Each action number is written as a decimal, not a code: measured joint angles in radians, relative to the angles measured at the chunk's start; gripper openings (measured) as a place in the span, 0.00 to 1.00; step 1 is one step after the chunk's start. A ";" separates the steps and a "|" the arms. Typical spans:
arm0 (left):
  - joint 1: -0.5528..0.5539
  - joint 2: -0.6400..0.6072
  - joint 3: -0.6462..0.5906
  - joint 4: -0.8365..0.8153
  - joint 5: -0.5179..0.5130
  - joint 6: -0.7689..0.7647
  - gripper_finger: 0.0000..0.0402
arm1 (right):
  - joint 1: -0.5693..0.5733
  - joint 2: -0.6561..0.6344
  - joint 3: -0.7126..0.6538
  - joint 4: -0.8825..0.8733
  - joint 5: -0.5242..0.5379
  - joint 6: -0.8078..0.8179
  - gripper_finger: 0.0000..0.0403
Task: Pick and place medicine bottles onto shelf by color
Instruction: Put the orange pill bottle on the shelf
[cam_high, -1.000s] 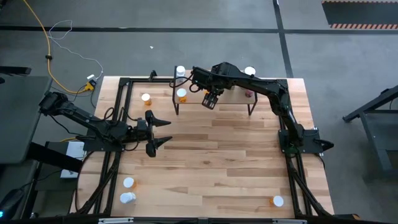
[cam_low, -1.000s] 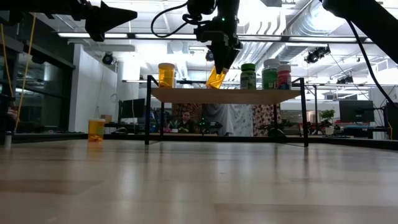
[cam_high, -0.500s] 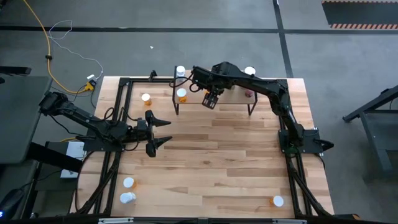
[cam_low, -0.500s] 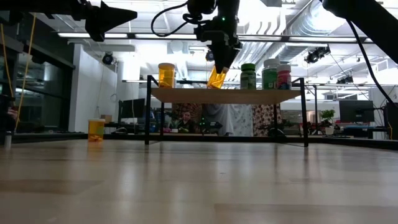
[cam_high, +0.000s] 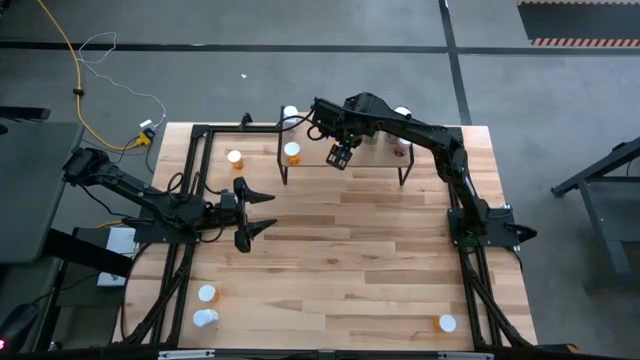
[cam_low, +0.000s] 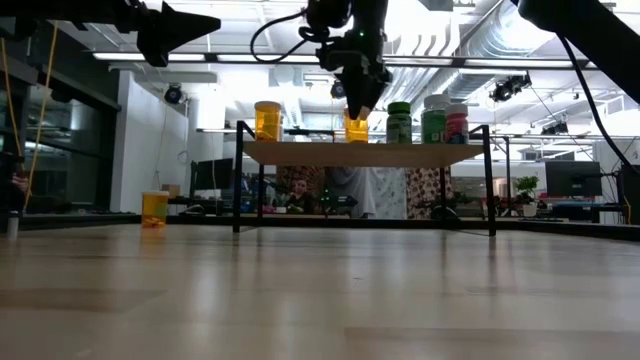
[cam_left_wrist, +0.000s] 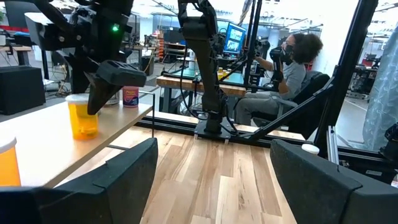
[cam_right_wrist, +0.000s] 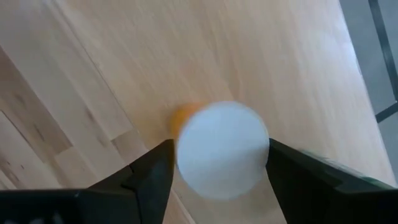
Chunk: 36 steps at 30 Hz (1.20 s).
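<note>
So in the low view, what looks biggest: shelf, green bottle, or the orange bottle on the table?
Largest: the shelf.
Then the green bottle and the orange bottle on the table look about alike; can't rank them.

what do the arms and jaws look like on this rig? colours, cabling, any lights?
Both arms are matte black with jointed tubular links. The left gripper ends in two flat, pointed black jaws like wedges. The right gripper has a boxy black wrist with thin black cables looping off it, seen in the low view. A small green light glows on the right arm's wrist housing. No visible markings or labels.
</note>
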<state>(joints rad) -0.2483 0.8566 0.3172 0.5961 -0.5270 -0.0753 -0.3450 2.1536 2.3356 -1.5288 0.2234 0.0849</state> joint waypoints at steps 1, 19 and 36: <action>0.000 0.000 0.000 0.000 0.000 0.000 0.75 | -0.002 0.000 0.000 0.000 0.000 0.000 0.60; 0.000 0.000 0.000 0.000 0.000 0.000 0.75 | 0.002 0.000 0.001 0.049 -0.099 -0.111 0.63; 0.000 0.000 0.000 0.000 0.000 0.000 0.75 | -0.009 -0.072 0.001 0.316 -0.092 -0.172 0.63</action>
<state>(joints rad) -0.2483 0.8565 0.3172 0.5957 -0.5274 -0.0752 -0.3538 2.0819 2.3363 -1.2127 0.1310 -0.0868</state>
